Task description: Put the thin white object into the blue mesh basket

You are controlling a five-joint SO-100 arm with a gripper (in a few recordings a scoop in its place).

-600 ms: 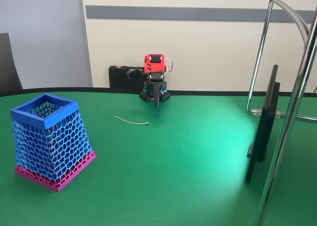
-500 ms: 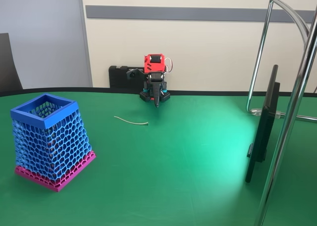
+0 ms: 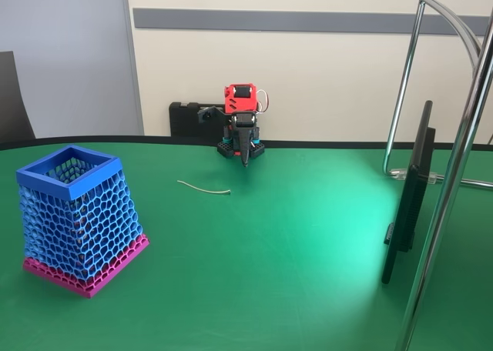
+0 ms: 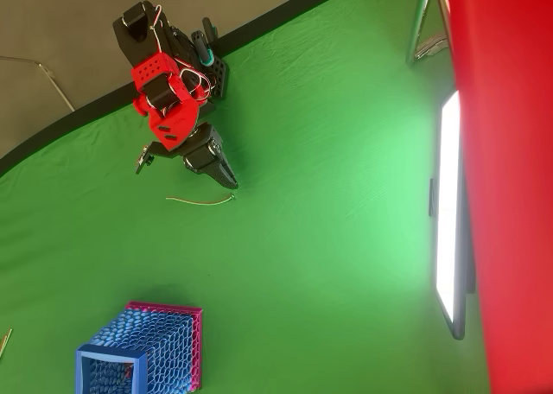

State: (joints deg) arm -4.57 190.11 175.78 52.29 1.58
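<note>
The cord [image 3: 204, 187] lay flat on the green table [image 3: 293, 243], a very thin, pale, off-white strand with a gentle bow along its length and a slightly thicker-looking tip at its right end in the fixed view. In the overhead view the cord [image 4: 200, 200] showed the same shallow curve, its right end hooked a little upward. It touched nothing but the cloth.

The gripper [image 3: 245, 157] hung folded at the arm's base at the far edge of the table, pointing down, its dark fingers drawn together to a single point. From overhead the gripper [image 4: 226, 177] tapered to a tip just above the cord's right end in the picture, near it but apart.

The basket [image 3: 73, 220] stood upright well apart from the cord, at the near left of the fixed view: blue honeycomb mesh walls narrowing upward to a solid blue square rim, on a wider magenta base. In the overhead view the basket [image 4: 143, 351] sat at the bottom left.
</note>
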